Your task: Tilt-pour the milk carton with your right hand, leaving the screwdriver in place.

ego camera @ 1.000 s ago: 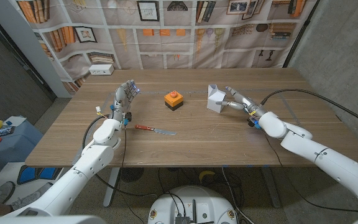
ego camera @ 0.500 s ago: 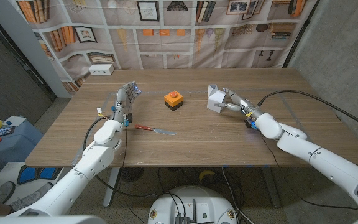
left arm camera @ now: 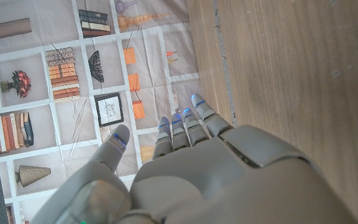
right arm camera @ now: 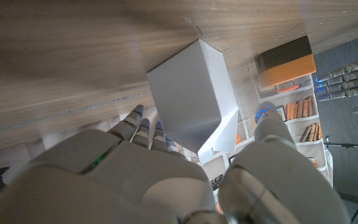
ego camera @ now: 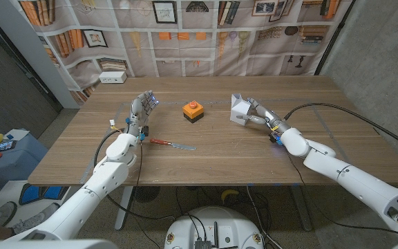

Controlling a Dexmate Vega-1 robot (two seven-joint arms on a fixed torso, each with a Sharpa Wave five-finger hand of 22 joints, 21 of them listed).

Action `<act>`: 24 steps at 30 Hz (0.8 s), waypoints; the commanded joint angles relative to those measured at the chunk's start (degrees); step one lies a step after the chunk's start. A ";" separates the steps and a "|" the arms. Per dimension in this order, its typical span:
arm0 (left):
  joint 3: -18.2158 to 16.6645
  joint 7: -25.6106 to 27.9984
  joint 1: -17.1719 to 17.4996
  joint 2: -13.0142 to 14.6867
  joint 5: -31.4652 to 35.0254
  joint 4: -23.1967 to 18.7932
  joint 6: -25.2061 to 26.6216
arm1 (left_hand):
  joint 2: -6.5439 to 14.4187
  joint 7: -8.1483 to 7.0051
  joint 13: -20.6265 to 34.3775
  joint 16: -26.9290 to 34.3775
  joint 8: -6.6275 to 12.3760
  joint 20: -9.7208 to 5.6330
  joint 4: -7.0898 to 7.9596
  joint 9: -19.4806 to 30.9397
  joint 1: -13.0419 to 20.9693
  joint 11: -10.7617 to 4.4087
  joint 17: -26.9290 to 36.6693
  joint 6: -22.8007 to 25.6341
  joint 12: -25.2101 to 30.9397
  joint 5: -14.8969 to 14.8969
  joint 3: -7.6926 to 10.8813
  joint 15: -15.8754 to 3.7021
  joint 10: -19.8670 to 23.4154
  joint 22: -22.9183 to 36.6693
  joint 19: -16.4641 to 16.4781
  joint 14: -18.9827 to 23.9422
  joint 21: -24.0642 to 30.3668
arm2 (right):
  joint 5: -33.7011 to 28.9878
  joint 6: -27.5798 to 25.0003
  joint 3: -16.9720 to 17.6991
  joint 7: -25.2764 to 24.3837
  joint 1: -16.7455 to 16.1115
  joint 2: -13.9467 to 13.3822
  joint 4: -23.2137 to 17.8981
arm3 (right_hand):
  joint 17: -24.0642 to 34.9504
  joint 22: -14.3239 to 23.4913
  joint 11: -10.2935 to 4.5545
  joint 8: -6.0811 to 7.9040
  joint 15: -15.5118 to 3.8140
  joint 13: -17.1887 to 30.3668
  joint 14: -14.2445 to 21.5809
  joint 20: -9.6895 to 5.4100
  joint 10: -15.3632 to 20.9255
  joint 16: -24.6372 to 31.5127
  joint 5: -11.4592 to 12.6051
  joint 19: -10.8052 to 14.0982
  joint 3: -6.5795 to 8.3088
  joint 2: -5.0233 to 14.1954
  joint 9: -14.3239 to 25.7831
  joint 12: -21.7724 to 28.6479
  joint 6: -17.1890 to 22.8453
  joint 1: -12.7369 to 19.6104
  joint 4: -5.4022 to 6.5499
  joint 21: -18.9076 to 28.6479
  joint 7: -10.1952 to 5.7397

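Observation:
The white milk carton (ego camera: pixel 238 108) stands upright on the table's far right half. My right hand (ego camera: pixel 259 115) is at its right side with fingers spread. In the right wrist view the carton (right arm camera: pixel 194 93) sits between the fingers (right arm camera: pixel 143 122) and the thumb, and a gap shows on the thumb's side. The screwdriver (ego camera: pixel 171 144), red-handled, lies flat left of the middle. Behind it and to its left my left hand (ego camera: pixel 140 111) stands raised, holding nothing, its fingers (left arm camera: pixel 185 124) slightly apart.
An orange box with a red button (ego camera: pixel 193 111) sits between the two hands, left of the carton. A small white box (ego camera: pixel 112 77) lies at the far left corner. A black cable (ego camera: pixel 337 107) runs across the table's right side.
My right hand has moved left, closing in on the carton until its fingers reach around it. The carton, screwdriver and left hand have stayed in place.

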 commanded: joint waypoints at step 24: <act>1.45 -3.35 -4.88 -0.54 -1.46 4.42 2.77 | 3.69 0.30 0.18 0.32 0.06 0.78 0.64 0.36 -0.23 0.11 0.20 1.83 -0.05 0.21 0.24 -0.11 2.10 0.11 2.14 3.29 -0.58 | 1.59 1.61 -1.17 -7.84 1.13 5.86 6.36 | 0.10 0.20 -3.60 5.21 -2.56 0.52 4.58 -1.55 8.07 2.00 0.21 4.79 2.59 -0.25 1.29 1.36 3.14 11.77 -0.54 0.22 -1.72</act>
